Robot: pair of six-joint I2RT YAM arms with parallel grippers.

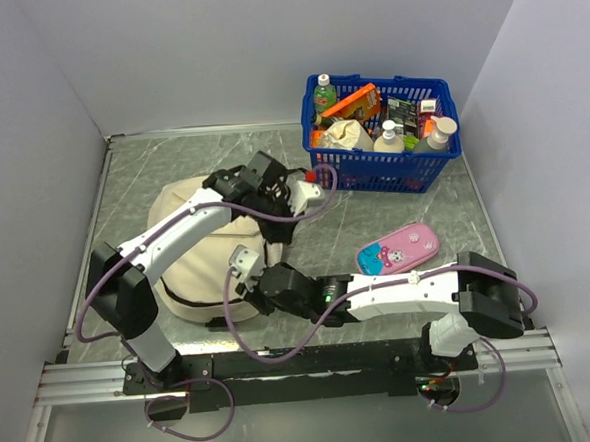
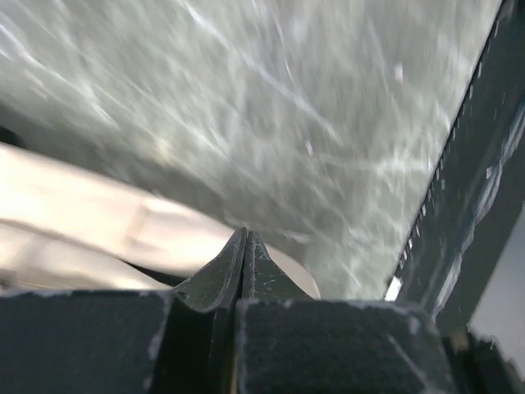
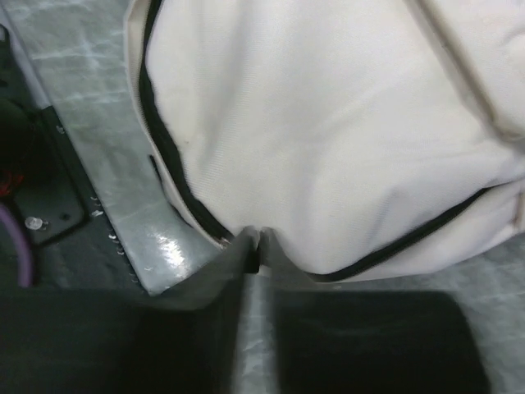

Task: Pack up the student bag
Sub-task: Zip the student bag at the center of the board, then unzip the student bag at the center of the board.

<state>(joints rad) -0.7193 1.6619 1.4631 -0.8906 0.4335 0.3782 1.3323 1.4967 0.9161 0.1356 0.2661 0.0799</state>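
The left end effector is shut, extended past the student bag toward 1 o'clock. At the bag's 5 o'clock edge, the right end effector's opening cannot be told.

One student bag, one blue basket (perhaps three bottles inside, hard to count), one pink pencil case.

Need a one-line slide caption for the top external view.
Left arm and right arm work at the beige student bag; a blue basket and pink pencil case sit to its right.
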